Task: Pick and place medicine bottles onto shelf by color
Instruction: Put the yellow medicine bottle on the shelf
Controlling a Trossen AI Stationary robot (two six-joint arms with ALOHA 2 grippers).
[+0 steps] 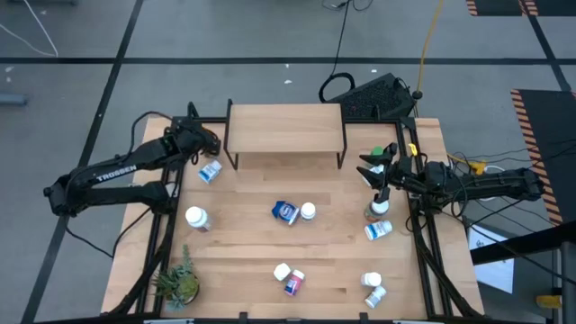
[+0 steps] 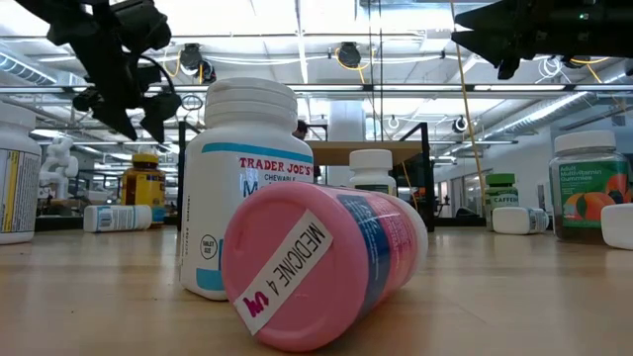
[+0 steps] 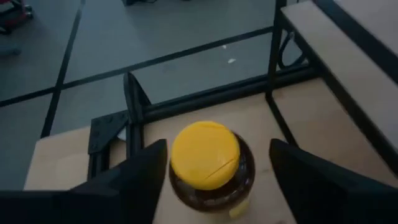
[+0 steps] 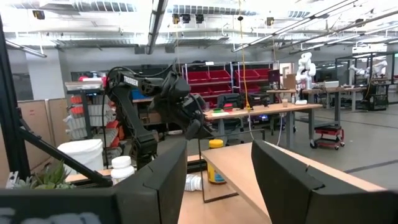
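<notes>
Left gripper (image 3: 211, 186) hangs just over the amber, yellow-capped pill bottle (image 3: 207, 165), fingers spread apart on either side of the cap and not touching it. The bottle stands upright on the tabletop at the far left corner, just beside the small light-wood shelf on thin black legs (image 1: 284, 126).

Step, as judged — either reaching for this bottle or just let go of it; can't tell which. Shelf top looks bare, so sorting is barely begun. A grasp would need a drop lower, then closing on the cap or body.

Right gripper (image 4: 214, 177) waits at the right table edge, fingers apart, nothing between them.

Only the left wrist view shows the cap between the fingers — in the high view the arm covers the bottle.
</notes>
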